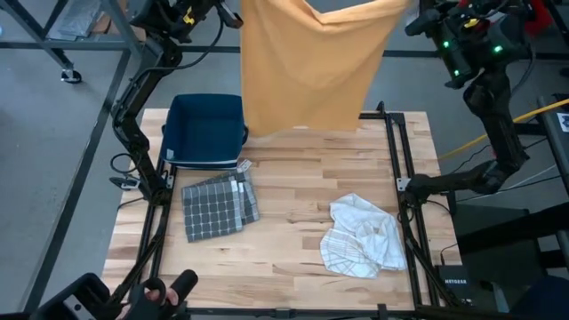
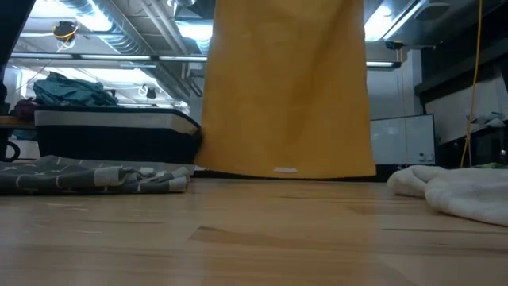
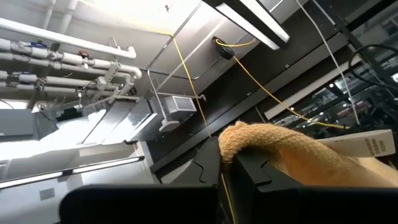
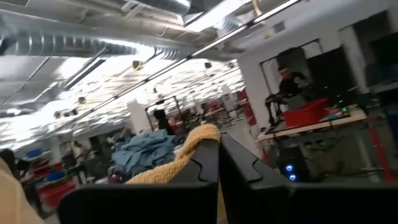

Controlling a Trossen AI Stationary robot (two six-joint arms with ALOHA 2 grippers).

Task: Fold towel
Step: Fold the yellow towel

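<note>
Towel pinched at 2 top corners between closed left fingers and right fingers.

Orange towel top edge cut off in high view.

Well below the left pincer, on the wooden bench, sits a dark blue bin at the far left corner. Just beside the bin, further from that pincer and nearer the bench's front edge, lies a folded grey checked cloth, flat. Well below the right pincer, toward the bench's near right side, a white cloth with faint checks lies crumpled in a heap, well apart from the grey one.
</note>
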